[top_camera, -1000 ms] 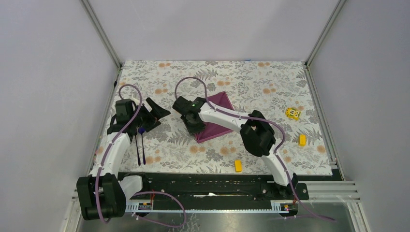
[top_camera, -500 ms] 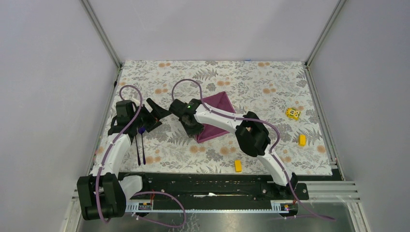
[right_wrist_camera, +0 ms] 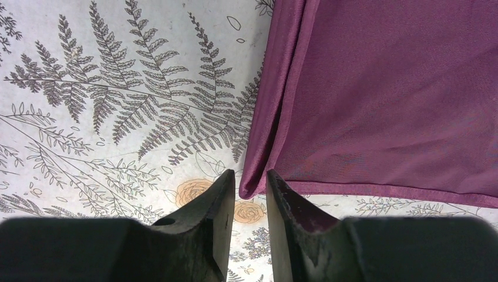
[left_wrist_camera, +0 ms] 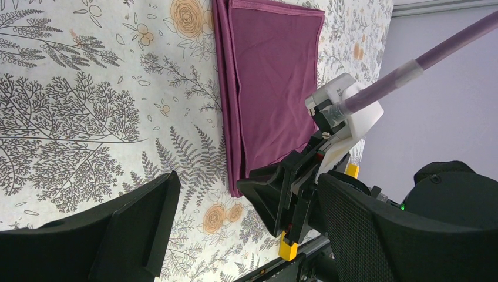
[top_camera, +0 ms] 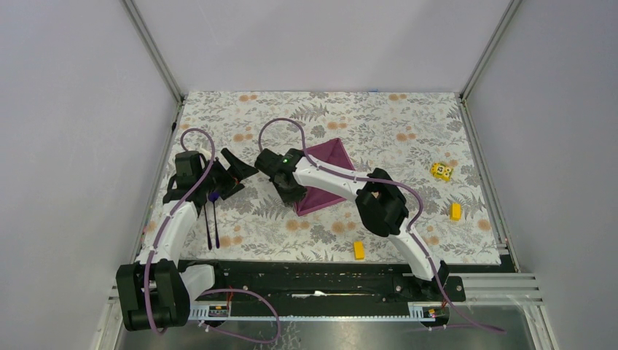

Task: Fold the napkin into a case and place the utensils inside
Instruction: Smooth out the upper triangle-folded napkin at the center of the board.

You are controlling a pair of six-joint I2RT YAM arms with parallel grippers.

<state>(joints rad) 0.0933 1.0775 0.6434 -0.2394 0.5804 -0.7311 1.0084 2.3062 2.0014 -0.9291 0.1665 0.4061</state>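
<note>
You've got the napkin (top_camera: pixel 331 156) folded into a flat, layered plum-purple rectangle, skewed mid-bench (top_camera: pixel 408 124). Your two dark purple utensils (top_camera: pixel 212 222) lie side by side, well left.

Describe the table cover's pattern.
The table cover is white, printed with grey ferns and leaves plus small orange flowers; clearest in the right wrist view.

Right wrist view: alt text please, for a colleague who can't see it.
A folded plum napkin fills the upper right, its lower-left corner just above the tips of the right end effector, which stands narrowly open at the bottom edge. Fern-print tablecloth covers the left.
</note>
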